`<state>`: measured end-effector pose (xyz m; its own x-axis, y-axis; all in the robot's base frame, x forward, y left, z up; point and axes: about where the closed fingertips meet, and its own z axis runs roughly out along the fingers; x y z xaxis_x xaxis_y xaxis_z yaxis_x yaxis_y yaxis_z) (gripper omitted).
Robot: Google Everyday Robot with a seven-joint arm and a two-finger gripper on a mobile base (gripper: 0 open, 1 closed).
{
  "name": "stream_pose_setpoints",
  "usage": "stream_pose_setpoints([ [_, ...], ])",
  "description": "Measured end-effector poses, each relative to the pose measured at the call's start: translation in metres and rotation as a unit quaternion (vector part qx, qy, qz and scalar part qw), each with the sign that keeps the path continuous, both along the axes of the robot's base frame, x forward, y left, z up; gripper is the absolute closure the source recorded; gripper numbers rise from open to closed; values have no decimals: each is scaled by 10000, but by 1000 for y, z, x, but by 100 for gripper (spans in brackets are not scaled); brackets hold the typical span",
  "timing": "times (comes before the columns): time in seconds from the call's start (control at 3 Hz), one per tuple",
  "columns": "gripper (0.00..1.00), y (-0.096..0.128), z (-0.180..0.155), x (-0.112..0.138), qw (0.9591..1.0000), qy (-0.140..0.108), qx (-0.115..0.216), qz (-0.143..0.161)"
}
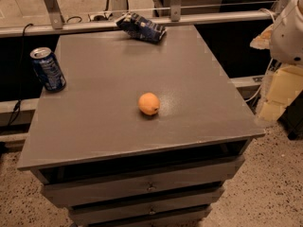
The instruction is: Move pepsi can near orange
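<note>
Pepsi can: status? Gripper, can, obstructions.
Gripper off to the right of table. Pepsi can upright at left edge, apart from orange mid-table. Nothing between them; snack bag at far edge.

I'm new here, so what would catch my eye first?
A bright orange sits in the middle of the grey table, and a blue pepsi can stands at its left edge. A snack bag lies at the far edge; the gripper hangs off to the right.
</note>
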<state>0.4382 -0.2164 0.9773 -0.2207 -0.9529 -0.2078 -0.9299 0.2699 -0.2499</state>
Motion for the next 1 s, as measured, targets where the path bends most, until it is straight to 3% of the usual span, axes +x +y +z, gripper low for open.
stream_pose_setpoints([
  [0.33, 0, 0, 0, 0, 10000, -1, 0, 0],
  [0.67, 0, 35, -2, 20, 9989, -109, 324, 307],
  [1.0, 0, 106, -14, 51, 9924, -168, 868, 861],
])
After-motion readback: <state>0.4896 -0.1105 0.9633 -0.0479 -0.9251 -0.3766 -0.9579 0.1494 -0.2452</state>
